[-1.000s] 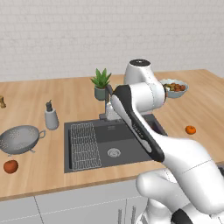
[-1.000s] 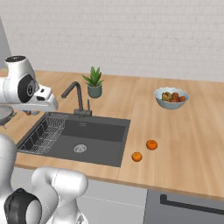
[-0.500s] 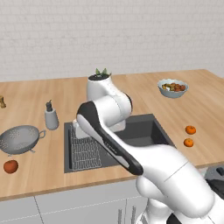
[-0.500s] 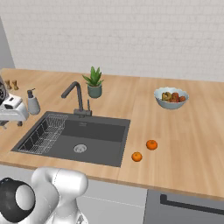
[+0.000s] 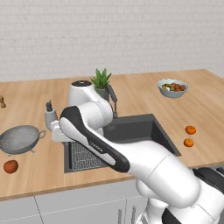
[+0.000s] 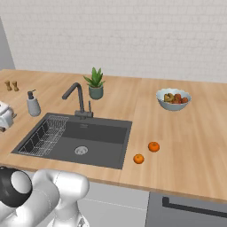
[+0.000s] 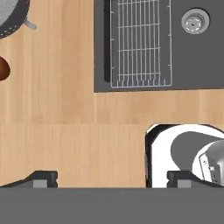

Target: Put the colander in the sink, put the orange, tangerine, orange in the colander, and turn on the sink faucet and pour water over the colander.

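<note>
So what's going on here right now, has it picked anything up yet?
Nothing is picked up yet. The gripper is open and empty, hanging over the counter just left of the sink, near the colander. The colander sits on the counter, not in the sink. A reddish fruit lies in front of it, and two orange fruits rest on the counter right of the sink. The sink faucet shows no water running.
</note>
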You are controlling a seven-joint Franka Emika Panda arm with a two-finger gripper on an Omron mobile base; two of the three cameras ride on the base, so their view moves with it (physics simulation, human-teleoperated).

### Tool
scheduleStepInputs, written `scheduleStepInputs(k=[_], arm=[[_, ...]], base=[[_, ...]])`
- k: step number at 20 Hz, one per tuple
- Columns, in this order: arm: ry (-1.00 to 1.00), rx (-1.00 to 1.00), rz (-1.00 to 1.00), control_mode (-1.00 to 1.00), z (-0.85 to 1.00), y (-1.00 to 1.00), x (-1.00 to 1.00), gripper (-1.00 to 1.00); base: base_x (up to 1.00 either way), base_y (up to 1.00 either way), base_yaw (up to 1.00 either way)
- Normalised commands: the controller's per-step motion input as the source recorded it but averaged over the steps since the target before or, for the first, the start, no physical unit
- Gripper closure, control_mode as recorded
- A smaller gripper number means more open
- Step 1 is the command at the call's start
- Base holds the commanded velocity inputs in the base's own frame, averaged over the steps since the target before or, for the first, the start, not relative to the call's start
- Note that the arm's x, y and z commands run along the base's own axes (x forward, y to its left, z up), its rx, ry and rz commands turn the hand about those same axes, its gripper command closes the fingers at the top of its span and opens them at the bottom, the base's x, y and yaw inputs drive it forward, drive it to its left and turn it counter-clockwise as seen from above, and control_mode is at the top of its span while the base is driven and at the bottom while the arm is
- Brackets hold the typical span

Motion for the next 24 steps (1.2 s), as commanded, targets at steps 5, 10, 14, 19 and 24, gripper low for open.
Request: scheduleStepInputs(k=[5,10,14,19,24], arm=[[0.00,0.18,-0.04,-1.00,-0.33,0.57,0.22,-1.00],[-0.01,0.08,-0.03,-1.00,-0.04,0.70,0.24,-1.00],[0.00,0.05,-0.02,-1.00,0.00,0.47,0.29,-1.00],[0.00,0.00,-0.02,-1.00,0.00,0.28,0.32,-1.00],[0.00,0.00,-0.03,-1.00,0.00,0.20,0.34,-1.00]], base=[[0.00,0.00,0.00],[0.00,0.00,0.00],[0.00,0.00,0.00],[0.00,0.00,0.00],[0.00,0.00,0.00]])
